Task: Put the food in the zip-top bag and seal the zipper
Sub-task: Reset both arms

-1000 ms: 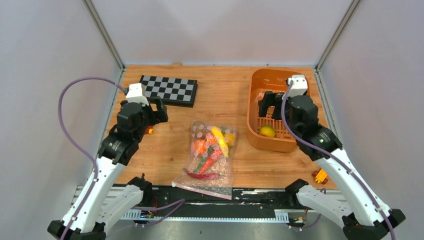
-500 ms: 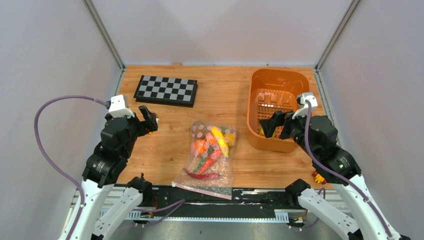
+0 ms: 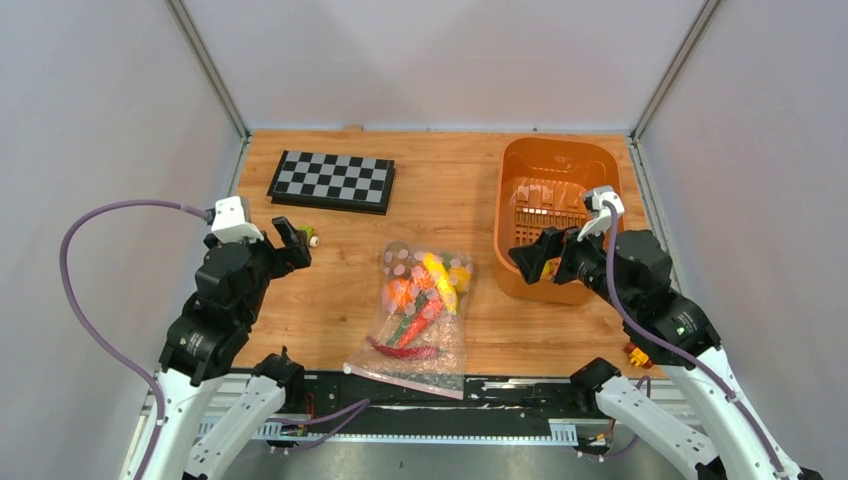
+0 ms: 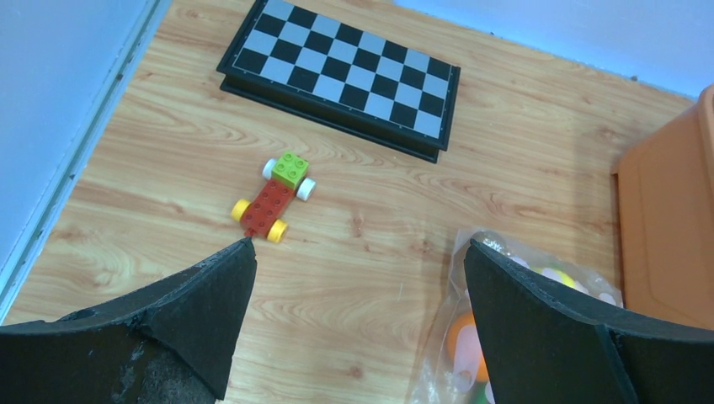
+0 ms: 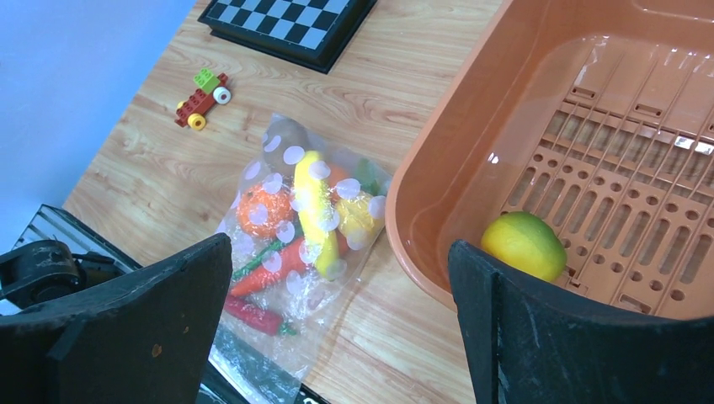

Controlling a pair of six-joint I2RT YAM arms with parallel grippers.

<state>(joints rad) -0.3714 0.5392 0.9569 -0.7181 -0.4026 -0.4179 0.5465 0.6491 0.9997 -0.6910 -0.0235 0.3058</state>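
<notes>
Zip-top bag [image 3: 452, 345]: clear, pale-dotted, lying flat mid-table [image 3: 330, 300]. Pink zipper [image 3: 405, 381] runs along its 6 o'clock edge.

Inside: orange ball [image 3: 399, 292], yellow piece [image 3: 440, 282], carrot [image 3: 410, 326], red chilli [image 3: 405, 351].

Yellow-green fruit [image 5: 523, 245] lies apart, in the basket [image 5: 438, 168] at the bag's 2 o'clock.

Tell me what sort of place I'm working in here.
Probably a lab robot-testing booth: plain grey panel walls stand around a wooden table, and the props are playthings: a chessboard, a block car, and toy food in a zip-top bag.
</notes>
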